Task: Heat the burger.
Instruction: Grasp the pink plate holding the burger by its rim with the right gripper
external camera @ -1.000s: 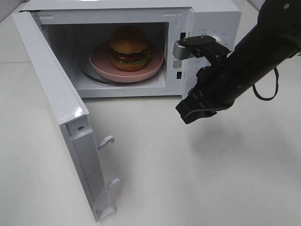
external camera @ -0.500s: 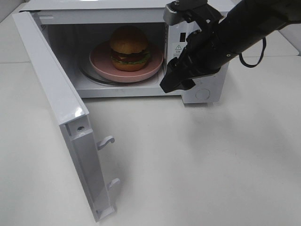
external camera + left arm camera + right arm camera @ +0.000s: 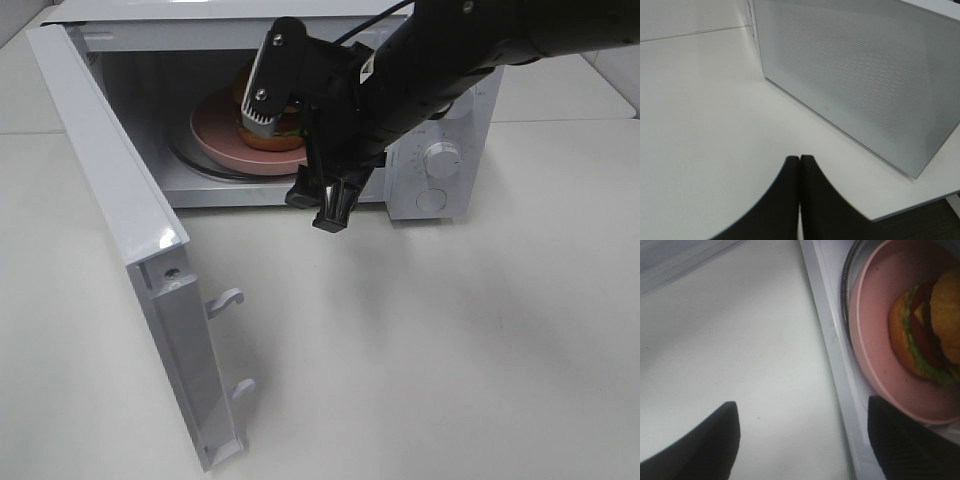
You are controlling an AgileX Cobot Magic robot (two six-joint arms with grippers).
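Right gripper (image 3: 322,205), mine: jaws wide, empty, at microwave (image 3: 440,190) mouth; burger (image 3: 927,335) lies just beyond, slightly left, on pink plate (image 3: 872,315).

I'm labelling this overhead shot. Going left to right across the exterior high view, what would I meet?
open microwave door → pink plate → right gripper → upper control knob

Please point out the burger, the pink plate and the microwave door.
burger (image 3: 922,337): right wrist view, on its filling layers.
pink plate (image 3: 872,315): right wrist view, on its bare surface beside the burger.
microwave door (image 3: 108,182): exterior high view, on the open door's inner face.
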